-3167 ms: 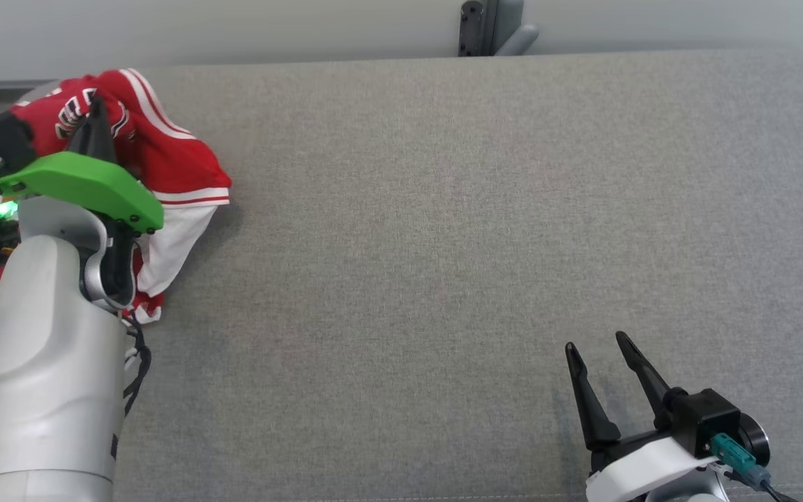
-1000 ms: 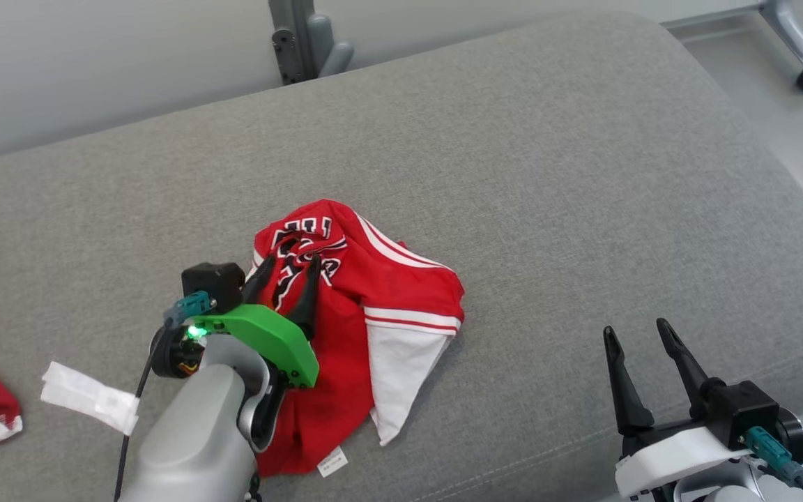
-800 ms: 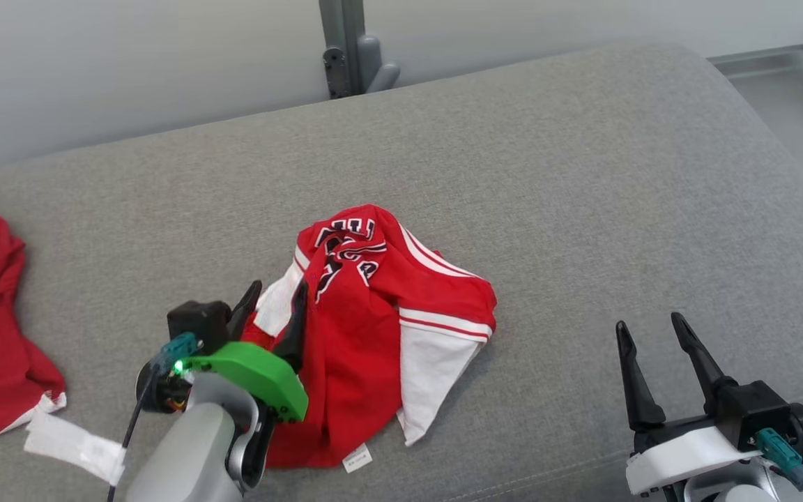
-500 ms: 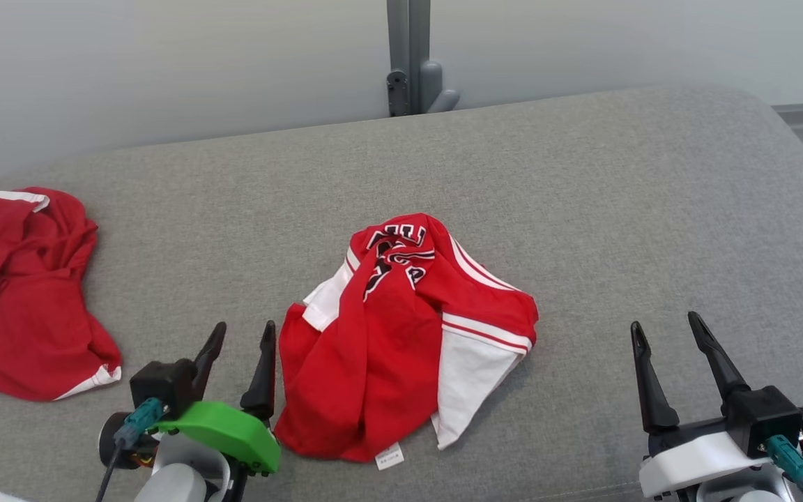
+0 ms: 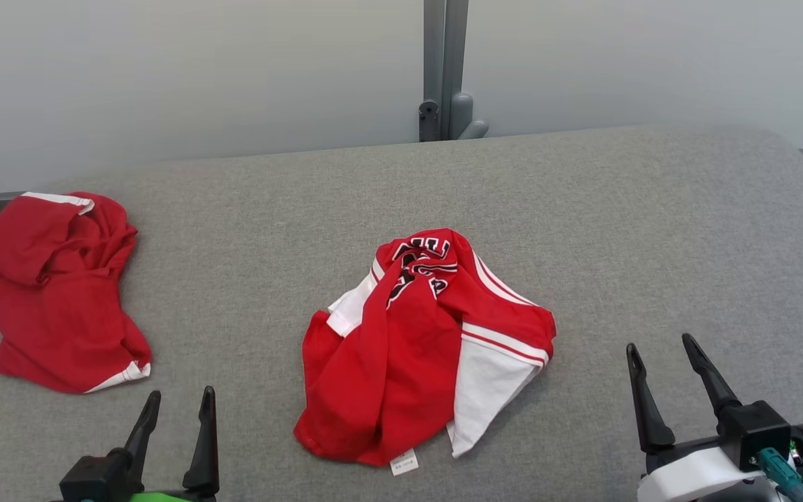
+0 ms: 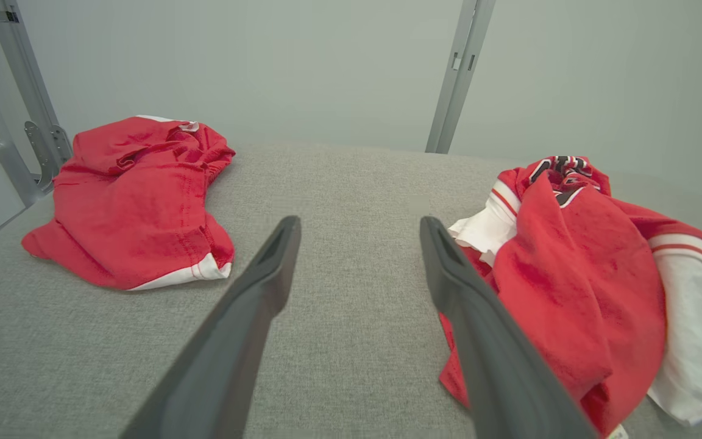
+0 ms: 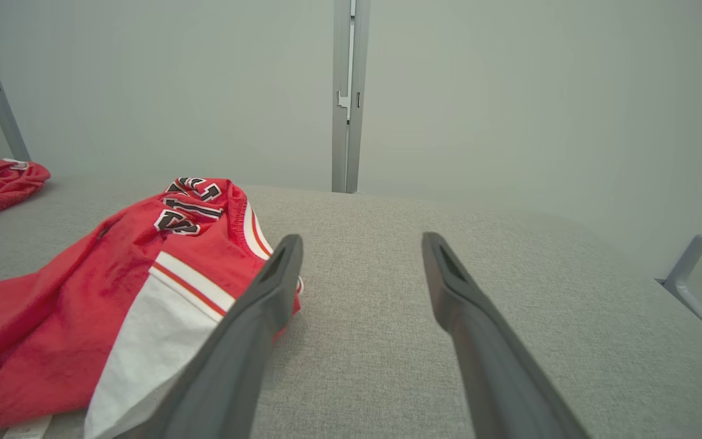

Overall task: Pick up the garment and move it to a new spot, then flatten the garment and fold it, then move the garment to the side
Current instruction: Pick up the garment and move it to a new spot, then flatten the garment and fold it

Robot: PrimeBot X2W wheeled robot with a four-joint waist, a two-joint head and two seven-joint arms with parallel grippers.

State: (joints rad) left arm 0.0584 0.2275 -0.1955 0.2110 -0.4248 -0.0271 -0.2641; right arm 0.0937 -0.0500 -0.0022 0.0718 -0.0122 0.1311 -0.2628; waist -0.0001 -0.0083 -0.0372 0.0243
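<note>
Your garment (image 5: 422, 348) lies crumpled on the desk (image 5: 652, 230), ahead and between: right of the left jaws, left of the right jaws, about equally near. Both jaws gape wide, holding nothing.

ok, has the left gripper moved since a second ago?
Yes. The left gripper was over the jersey; now it's open, down-left of it in the head view, not touching.

Bare cushion (image 5: 248, 279) between jersey (image 5: 401, 362) and red heap (image 5: 53, 300) (right side open)
</note>
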